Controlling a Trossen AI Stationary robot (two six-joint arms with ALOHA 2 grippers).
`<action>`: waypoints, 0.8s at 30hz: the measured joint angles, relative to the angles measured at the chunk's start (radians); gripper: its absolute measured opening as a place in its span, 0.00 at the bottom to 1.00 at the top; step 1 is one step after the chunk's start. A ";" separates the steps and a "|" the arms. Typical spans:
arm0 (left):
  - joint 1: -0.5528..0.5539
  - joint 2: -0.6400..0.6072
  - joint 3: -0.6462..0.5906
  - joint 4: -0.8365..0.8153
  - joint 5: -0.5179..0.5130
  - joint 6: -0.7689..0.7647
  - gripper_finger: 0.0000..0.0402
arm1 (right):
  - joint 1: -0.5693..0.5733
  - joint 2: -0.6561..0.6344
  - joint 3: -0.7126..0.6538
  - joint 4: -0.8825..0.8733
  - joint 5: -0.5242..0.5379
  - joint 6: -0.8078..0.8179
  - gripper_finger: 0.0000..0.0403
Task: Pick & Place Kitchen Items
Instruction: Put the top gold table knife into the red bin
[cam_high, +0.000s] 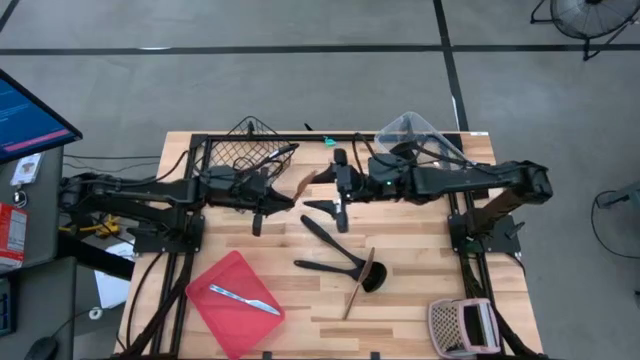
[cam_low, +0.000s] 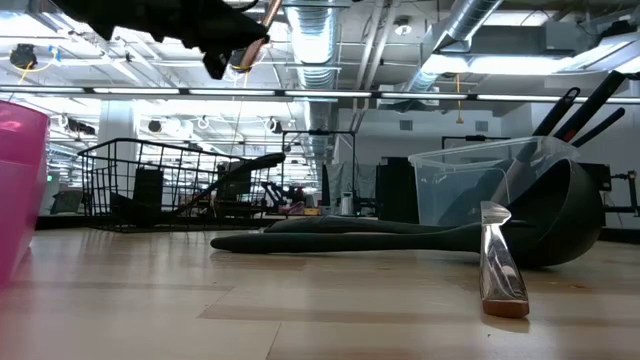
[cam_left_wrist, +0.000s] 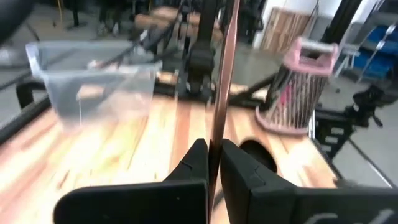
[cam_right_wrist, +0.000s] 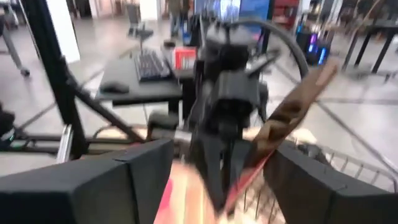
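My left gripper (cam_high: 288, 198) hangs above the table's middle, shut on a slim copper-coloured utensil (cam_high: 306, 182); the utensil also shows in the left wrist view (cam_left_wrist: 225, 74) and the low view (cam_low: 266, 14). My right gripper (cam_high: 337, 186) faces it from the right, wide open and empty, its fingers (cam_right_wrist: 134, 177) standing on either side of the utensil's free end (cam_right_wrist: 298, 102). A black spatula (cam_high: 322, 234), a black ladle (cam_high: 345, 268) and a copper-handled piece (cam_high: 358, 286) lie flat on the table. A silver knife (cam_high: 243, 298) lies in the red tray (cam_high: 212, 310). My left gripper pinches one end of the copper-coloured utensil (cam_left_wrist: 215, 149) between its two fingers. The utensil rises from the fingertips, crosswise to the fingers, slanting toward my right gripper. It is lifted clear of the table.
A black wire basket (cam_high: 243, 148) stands at the far left. A clear plastic tub (cam_high: 418, 132) holding black utensils stands at the far right. A pink and beige caddy (cam_high: 462, 326) stands at the near right corner. Bare wood lies between the tray and the ladle.
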 joint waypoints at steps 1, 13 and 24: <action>-0.003 -0.014 0.000 -0.030 -0.001 0.000 0.00 | 0.005 -0.014 0.000 -0.040 0.003 0.004 0.61; -0.107 -0.219 -0.001 -0.425 -0.139 -0.067 0.00 | 0.134 -0.142 0.000 -0.339 0.106 0.051 0.62; -0.426 -0.305 -0.002 -0.685 -0.106 -0.333 0.00 | 0.185 -0.137 0.000 -0.446 0.186 0.133 0.62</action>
